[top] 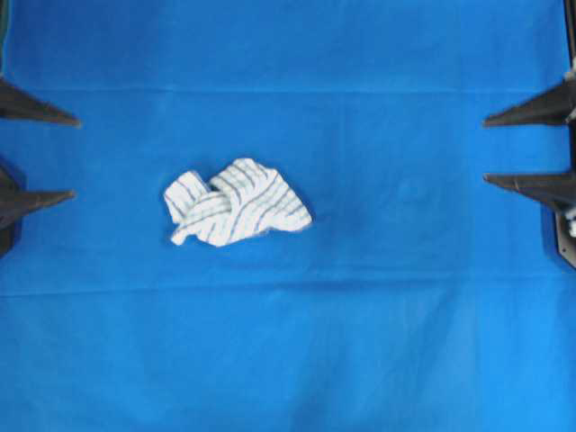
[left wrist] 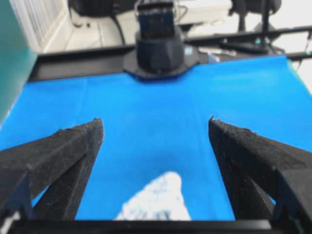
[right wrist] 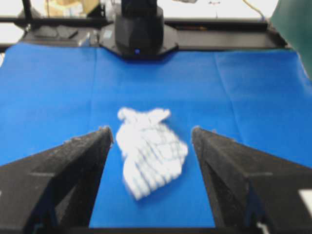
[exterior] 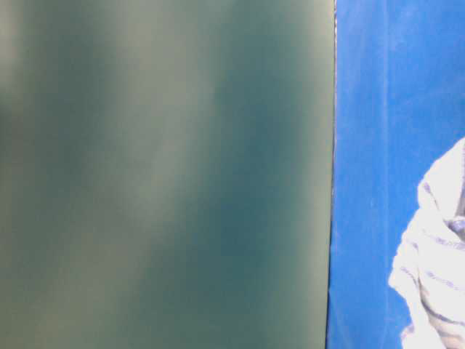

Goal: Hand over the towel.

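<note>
Small white cloth towel with thin blue-grey check stripes [top: 237, 203] lies crumpled on the plain blue tablecloth [top: 405, 342], left of centre in the overhead view, nearer the left gripper [top: 75, 157]. Both the left gripper and the right gripper [top: 484, 150] sit at the table edges, jaws spread wide, holding nothing. Towel looks light, limp, non-fragile (will sag and drape once lifted). Best pinch: the raised twisted fold near the middle; avoid snagging the tablecloth beneath.
</note>
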Controlling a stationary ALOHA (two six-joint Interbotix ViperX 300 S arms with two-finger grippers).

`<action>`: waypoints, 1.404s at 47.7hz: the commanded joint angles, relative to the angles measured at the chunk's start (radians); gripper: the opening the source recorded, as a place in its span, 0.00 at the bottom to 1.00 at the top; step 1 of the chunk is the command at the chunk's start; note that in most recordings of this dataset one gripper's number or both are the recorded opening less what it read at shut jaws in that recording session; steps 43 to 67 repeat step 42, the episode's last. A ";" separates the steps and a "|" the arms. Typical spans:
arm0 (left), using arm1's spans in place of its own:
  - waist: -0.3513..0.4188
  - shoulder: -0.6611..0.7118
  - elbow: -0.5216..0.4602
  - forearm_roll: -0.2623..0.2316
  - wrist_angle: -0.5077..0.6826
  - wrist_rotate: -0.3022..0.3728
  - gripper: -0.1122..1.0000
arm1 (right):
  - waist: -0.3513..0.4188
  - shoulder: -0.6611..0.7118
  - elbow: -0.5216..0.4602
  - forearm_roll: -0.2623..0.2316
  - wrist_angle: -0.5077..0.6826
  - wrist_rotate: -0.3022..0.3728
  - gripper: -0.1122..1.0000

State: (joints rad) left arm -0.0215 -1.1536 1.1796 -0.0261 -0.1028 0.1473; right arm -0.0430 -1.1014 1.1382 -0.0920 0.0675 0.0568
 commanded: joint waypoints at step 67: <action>0.012 -0.196 0.201 0.002 0.028 -0.014 0.93 | -0.003 -0.104 0.189 0.005 -0.100 0.006 0.71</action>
